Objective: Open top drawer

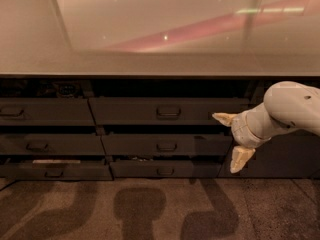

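top drawer (125,112): widest front in the top row, just under the tabletop edge, mid-frame; long, flat, dark grey-brown. Its front lines up with the shorter front to its left, and no inner tray shows.
handle (168,112): small dark loop at the centre of the top drawer, with nothing touching it.
floor (280,209): brown and mottled, nearest the camera along the bottom.
shadows (137,204): dark rounded shapes on the floor, below the drawers.
arm (290,106): white and rounded, coming in from the right edge at drawer height.
pincer (233,139): in front of the right end of the drawer bank, well to the right of the handle; spread wide and holding nothing.
upper finger (223,117): cream-coloured, pointing left, its tip over the right end of the top drawer's front. Whether it touches the front, I cannot tell.
lower finger (241,159): points down, in front of the panel.
panel (285,154): plain dark face to the right of the lower drawers.
bottom row (165,170): two fronts with the same loop handles; the left one has a pale strip (56,161) along its top edge.
middle row (166,145): two fronts, set between the bottom row and the top row.
left drawer (45,112): shorter front beside the top drawer, reaching the left edge.
gap (165,88): dark band between the top row and the tabletop edge.
tabletop (30,44): pale and glossy, filling the upper half.
streak (200,29): pink reflection slanting across the far part of the tabletop.
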Robot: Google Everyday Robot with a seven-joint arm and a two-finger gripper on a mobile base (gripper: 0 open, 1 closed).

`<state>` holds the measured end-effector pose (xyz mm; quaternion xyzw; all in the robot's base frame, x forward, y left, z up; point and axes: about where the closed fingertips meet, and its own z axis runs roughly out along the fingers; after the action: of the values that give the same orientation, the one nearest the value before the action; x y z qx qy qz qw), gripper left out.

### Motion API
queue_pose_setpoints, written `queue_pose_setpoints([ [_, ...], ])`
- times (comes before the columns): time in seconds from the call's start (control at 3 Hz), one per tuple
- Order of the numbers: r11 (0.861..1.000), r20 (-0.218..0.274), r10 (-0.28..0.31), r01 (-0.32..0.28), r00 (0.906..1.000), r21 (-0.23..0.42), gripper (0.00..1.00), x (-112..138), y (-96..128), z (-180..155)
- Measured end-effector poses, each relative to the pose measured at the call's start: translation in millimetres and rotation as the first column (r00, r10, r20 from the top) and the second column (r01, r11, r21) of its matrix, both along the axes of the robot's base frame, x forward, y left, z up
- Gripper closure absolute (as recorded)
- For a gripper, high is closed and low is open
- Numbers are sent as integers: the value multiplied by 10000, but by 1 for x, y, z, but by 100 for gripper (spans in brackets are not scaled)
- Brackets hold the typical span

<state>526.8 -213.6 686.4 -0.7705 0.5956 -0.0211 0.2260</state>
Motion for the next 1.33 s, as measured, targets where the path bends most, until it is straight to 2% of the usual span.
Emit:
queue_pose_setpoints([
  [0.33,10000,-82,-42,43,10000,32,0,4,-1,-1],
  [0.67,9955,332,-461,486,9984,-809,0,33,-8,10],
  [1.0,9824,553,-1049,1121,9929,-1492,0,72,-12,24],
  [1.33,9825,552,-1048,1120,9930,-1490,0,72,-12,24],
])
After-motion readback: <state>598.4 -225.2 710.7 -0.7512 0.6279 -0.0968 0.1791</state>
